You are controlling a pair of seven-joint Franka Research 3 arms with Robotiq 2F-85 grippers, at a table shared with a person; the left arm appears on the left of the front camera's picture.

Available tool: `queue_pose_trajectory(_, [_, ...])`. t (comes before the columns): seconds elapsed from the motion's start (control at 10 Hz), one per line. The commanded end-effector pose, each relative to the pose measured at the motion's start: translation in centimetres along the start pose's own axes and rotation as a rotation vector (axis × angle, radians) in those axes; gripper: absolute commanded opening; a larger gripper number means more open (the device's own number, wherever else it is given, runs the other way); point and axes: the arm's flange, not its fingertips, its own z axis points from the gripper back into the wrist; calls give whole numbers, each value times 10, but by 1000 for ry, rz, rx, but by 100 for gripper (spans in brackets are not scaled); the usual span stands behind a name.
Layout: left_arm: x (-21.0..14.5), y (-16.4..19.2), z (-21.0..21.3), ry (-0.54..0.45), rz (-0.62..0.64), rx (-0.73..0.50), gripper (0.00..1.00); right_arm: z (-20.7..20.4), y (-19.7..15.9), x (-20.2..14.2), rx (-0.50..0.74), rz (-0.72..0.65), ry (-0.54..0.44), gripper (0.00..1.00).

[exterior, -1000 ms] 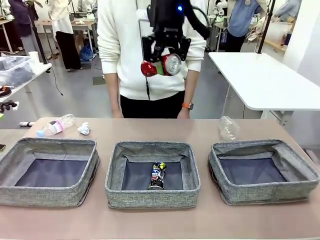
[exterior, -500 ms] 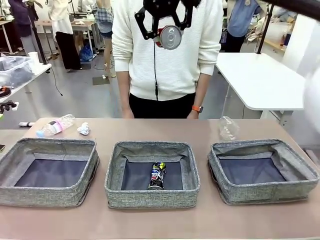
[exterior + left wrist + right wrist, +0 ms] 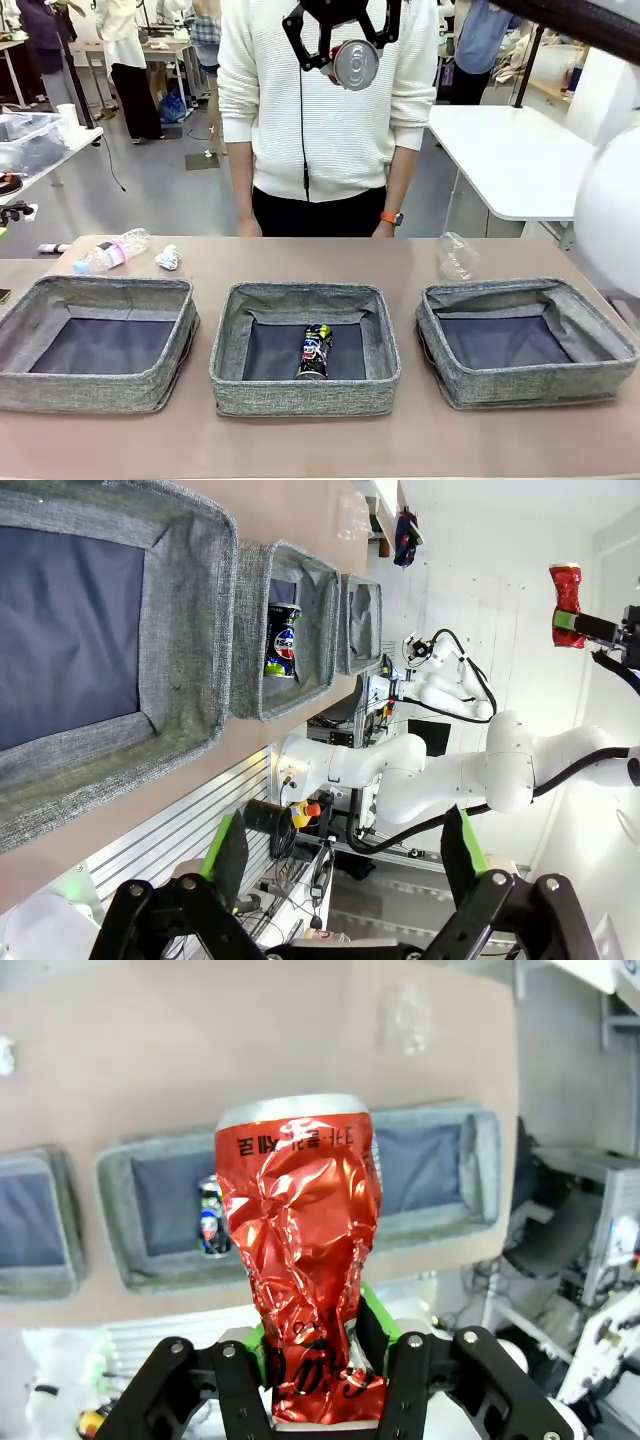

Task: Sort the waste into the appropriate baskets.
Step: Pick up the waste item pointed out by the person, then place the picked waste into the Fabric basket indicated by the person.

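My right gripper [image 3: 343,45] hangs high above the middle basket [image 3: 300,385], shut on the crushed red can [image 3: 355,63], whose silver end faces the front camera. In the right wrist view the can [image 3: 300,1230] stands upright between the green pads [image 3: 372,1312]. A dark printed can [image 3: 315,350] lies in the middle basket. The left basket [image 3: 100,290] and right basket [image 3: 530,385] hold nothing. A pink-labelled bottle [image 3: 110,250] and a paper wad [image 3: 168,258] lie behind the left basket. A clear bottle [image 3: 455,255] lies behind the right one. My left gripper [image 3: 345,865] is open, off the table's near side.
A person in a white sweater [image 3: 330,120] stands at the far edge, hands down by the table. A blurred white part of my right arm [image 3: 610,230] bulges in at the right. A white table [image 3: 530,160] stands behind on the right.
My right gripper has lifted the red can from chest height to near the top of the picture, turning its end toward the camera. The person has shifted slightly.
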Motion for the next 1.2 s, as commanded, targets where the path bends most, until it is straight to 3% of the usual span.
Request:
queue_pose_trajectory(0.0, [-1,-4,1,-3,1,-17,100,1,-1,-1,4,3,0,28])
queue_pose_trajectory(1.1, [-1,-4,1,-3,1,-17,100,1,-1,-1,4,3,0,28])
